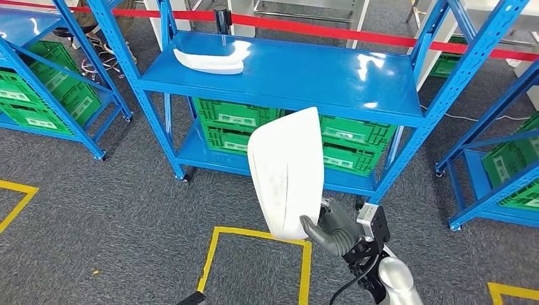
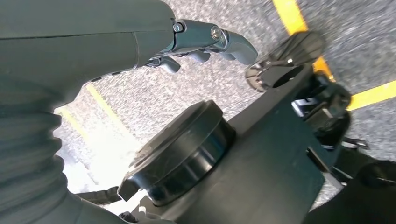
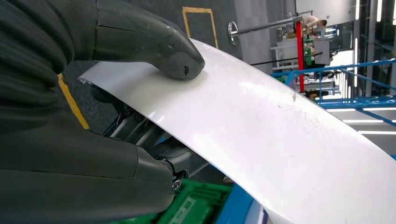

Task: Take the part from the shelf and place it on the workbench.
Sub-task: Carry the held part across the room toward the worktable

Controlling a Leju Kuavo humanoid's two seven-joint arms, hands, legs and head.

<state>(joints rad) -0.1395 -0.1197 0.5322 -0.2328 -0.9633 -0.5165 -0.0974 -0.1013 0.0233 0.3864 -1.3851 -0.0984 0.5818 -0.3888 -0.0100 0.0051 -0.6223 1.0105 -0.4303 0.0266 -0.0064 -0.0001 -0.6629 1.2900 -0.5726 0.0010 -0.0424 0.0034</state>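
white part (image 1: 286, 170) pinched upright by right robot hand (image 1: 332, 230); left robot hand (image 2: 140, 42) spread, holding nothing.

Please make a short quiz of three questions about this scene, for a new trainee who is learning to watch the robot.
1. True or false: the right hand holds a white part by its lower edge.
2. Where does the second white part lie? A) on the floor B) on the top shelf of the blue rack C) inside a green crate
3. Fill in: the left hand holds ____.

Key: 1 true; 2 B; 3 nothing
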